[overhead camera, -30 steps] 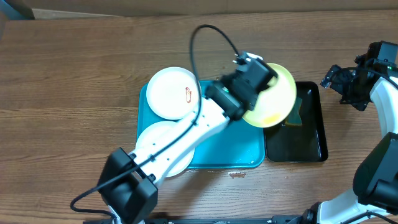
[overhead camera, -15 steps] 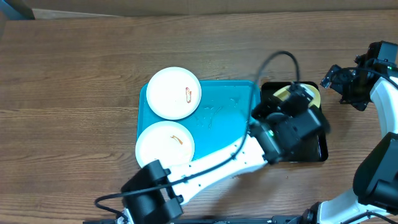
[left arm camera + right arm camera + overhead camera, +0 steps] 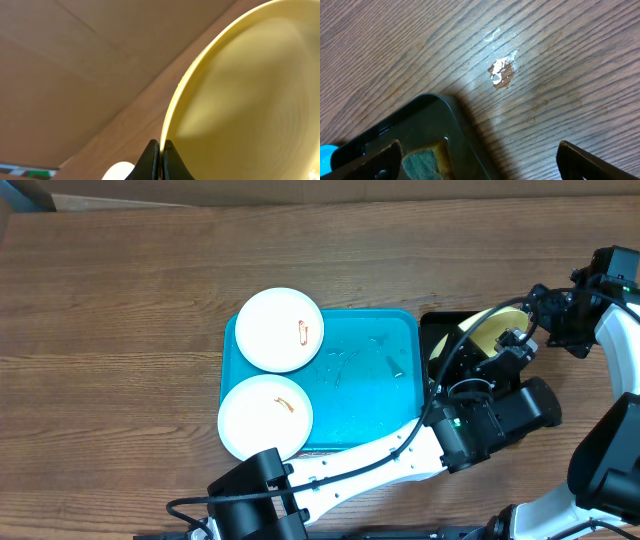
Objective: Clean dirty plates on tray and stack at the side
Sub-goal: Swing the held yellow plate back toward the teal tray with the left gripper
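Overhead, the blue tray [image 3: 365, 395] lies in the middle of the brown wooden tabletop [image 3: 120, 300]. Two white plates sit on its left side, each hanging a little over the rim. The upper white plate [image 3: 275, 330] has a small red smear on it, and the lower white plate [image 3: 262, 420] has a small orange smear. The two plates look like they touch. The bare part of the blue tray has some small marks on it. Just to the right of it sits a black tray [image 3: 432, 330]. The pale yellow plate [image 3: 480, 330] is up in the air over the black tray, tipped on its side, off the blue tray. The left hand [image 3: 512, 342] holds it by the rim. In the left wrist view, the two dark fingers [image 3: 149, 161] are pinched tight on the thin edge of the plate, and the plate fills most of the picture. The right wrist view looks down at the tabletop by a corner of the black tray. A green sponge [image 3: 425, 160] lies inside that tray, and there is a pale chipped spot [image 3: 502, 72] in the wood. The right hand [image 3: 479, 150] has its fingers spread wide apart with nothing between them.
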Tool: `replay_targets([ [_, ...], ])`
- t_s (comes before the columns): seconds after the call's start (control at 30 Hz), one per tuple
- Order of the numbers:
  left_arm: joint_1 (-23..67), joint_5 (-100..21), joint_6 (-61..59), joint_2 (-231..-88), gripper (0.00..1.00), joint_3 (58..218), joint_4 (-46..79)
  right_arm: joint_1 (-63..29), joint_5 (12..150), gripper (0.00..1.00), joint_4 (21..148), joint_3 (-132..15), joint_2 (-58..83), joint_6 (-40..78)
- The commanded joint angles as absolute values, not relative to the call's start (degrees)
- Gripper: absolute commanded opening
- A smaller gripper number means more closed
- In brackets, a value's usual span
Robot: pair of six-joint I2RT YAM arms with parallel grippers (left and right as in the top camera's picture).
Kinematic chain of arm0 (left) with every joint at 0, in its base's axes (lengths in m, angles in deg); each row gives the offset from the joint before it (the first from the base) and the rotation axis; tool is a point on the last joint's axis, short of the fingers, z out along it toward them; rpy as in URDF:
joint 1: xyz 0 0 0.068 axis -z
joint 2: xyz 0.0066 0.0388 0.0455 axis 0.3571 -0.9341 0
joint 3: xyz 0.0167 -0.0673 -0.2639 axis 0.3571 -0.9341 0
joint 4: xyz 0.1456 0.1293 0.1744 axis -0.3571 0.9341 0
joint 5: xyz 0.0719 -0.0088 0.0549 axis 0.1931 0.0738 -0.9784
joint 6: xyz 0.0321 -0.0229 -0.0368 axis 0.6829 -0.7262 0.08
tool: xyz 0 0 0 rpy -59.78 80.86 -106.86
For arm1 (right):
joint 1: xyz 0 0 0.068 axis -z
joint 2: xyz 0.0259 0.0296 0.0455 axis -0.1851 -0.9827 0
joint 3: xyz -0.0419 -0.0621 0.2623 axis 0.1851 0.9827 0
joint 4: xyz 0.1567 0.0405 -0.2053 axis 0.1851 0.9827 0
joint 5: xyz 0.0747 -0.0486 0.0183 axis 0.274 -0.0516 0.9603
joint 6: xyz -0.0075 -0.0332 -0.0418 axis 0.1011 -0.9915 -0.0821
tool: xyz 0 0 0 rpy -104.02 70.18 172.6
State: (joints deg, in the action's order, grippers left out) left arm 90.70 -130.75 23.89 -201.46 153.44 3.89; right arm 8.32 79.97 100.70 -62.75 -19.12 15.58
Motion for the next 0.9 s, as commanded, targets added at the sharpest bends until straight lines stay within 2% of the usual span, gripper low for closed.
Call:
replay_targets([
  [0.0, 91.1, -135.6, 25.9, -201.7, 0.04, 154.7, 3.3, 8.1, 80.0, 1.0, 100.5, -63.5, -18.7, 15.8],
  [0.23, 90.5, -127.5, 18.3, -201.7, 0.04, 154.7, 7.6, 8.1, 80.0, 1.0, 100.5, -63.5, -18.7, 15.8],
  [0.5, 84.1, -103.3, 0.2, -201.4, 0.04, 154.7, 18.5, 8.1, 80.0, 1.0, 100.5, -63.5, -18.7, 15.8],
  [0.73, 70.0, -74.2, -3.6, -199.0, 0.04, 154.8, 20.7, 8.1, 80.0, 1.0, 100.5, -63.5, -18.7, 15.8],
  [0.87, 54.9, -54.6, -3.6, -198.6, 0.04, 154.8, 24.2, 8.1, 80.0, 1.0, 100.5, -63.5, -18.7, 15.8],
])
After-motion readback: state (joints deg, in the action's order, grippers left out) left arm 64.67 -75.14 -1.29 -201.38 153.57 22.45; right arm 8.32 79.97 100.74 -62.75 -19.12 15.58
